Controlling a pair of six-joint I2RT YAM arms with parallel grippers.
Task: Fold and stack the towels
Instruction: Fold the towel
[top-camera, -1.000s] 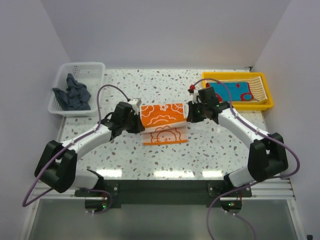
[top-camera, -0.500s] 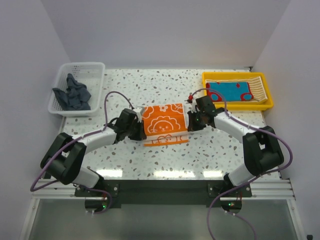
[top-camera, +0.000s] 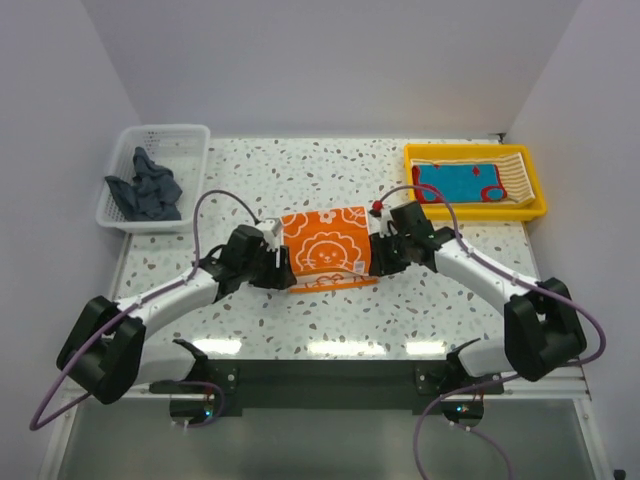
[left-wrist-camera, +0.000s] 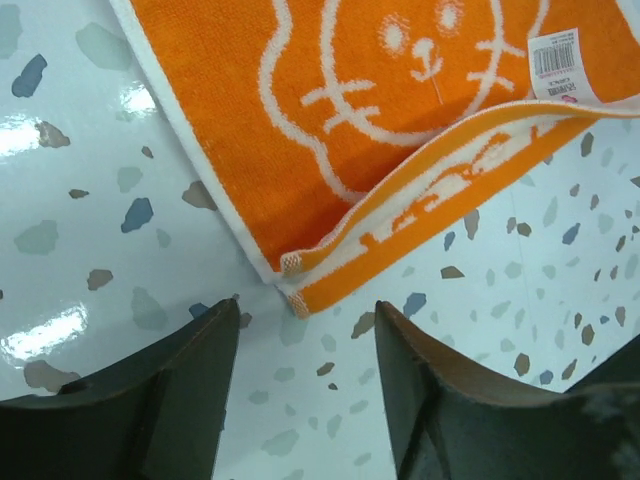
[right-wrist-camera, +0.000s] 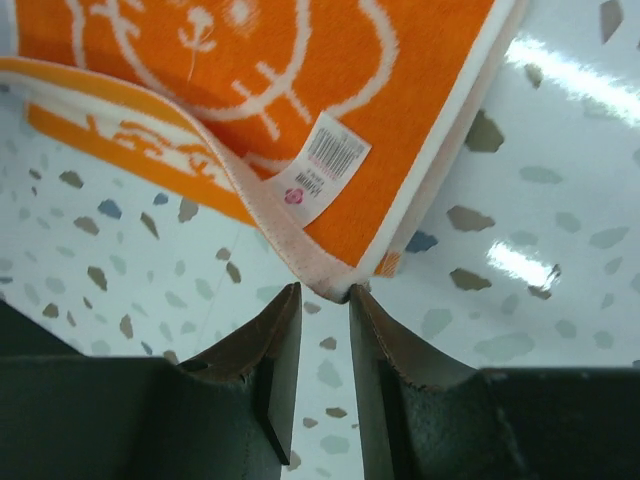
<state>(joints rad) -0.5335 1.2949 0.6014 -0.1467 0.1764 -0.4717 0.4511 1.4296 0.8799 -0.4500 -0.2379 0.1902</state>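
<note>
Left gripper wide apart, empty, just off orange towel lower-left corner. Right gripper barely parted, lower-right corner at tips, unclamped. Towel doubled flat mid-frame, likely laid for stacking. Upper right: teal towel in yellow tray. Upper left: dark towel in basket.

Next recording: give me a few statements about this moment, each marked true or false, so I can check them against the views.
1. The orange towel lies folded on the table, lion face up. True.
2. The left end effector grips the orange towel's corner. False: its fingers stand apart, and the corner lies free just ahead of them.
3. A dark blue-grey cloth sits crumpled in the white basket. True.
4. The yellow tray is empty. False: it holds a teal towel lying on a striped towel.
</note>
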